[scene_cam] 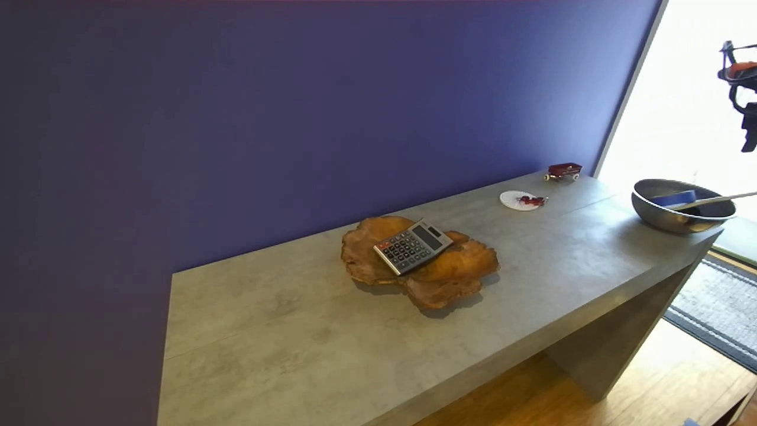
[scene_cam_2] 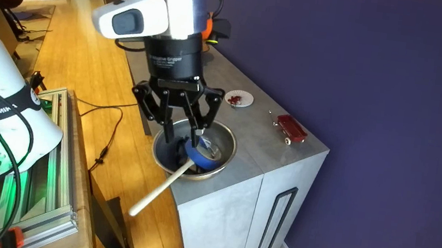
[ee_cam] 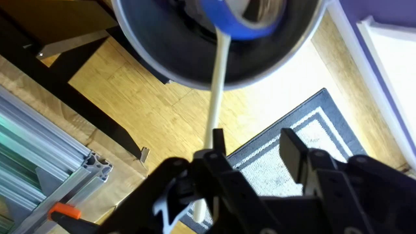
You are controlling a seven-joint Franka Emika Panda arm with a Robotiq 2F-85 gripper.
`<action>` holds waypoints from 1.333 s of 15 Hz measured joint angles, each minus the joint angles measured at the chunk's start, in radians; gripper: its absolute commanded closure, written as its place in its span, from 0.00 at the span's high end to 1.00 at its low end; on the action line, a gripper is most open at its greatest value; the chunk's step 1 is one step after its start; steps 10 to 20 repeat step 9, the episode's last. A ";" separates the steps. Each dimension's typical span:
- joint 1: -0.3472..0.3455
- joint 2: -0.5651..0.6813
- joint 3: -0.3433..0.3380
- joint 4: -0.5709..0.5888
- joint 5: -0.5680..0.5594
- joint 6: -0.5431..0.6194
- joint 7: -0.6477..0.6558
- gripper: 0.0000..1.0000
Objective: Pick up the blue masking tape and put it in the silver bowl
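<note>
The blue masking tape (scene_cam_2: 204, 161) lies tilted inside the silver bowl (scene_cam: 680, 223), at the right end of the surface (scene_cam: 562, 260) in an exterior view. The claw (scene_cam_2: 181, 137) is partly spread, holding nothing. The placing looks done; only moving clear seems to remain.

You've got a long, grey, concrete-look tabletop (scene_cam: 284, 331). Your shiny, round, silver metal bowl (scene_cam: 674, 222) sits at the corner where the front long edge meets one short edge. Near that short edge's back corner you'll see the dark red, white-wheeled toy wagon (scene_cam: 563, 170). The flat, round, white disc (scene_cam: 511, 201) lies nearer the back edge; farther along, the lumpy brown wooden slab (scene_cam: 464, 266) sits near that edge too.
</note>
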 measured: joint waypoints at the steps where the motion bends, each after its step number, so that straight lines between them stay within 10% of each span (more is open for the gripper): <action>1: -0.040 -0.038 -0.003 -0.001 -0.031 0.000 0.011 0.86; 5: -0.125 -0.233 0.012 -0.002 -0.137 0.000 0.026 1.00; 9: -0.028 -0.419 0.044 -0.002 -0.167 -0.070 -0.029 1.00; 20: -0.028 -0.419 0.044 -0.002 -0.167 -0.070 -0.029 1.00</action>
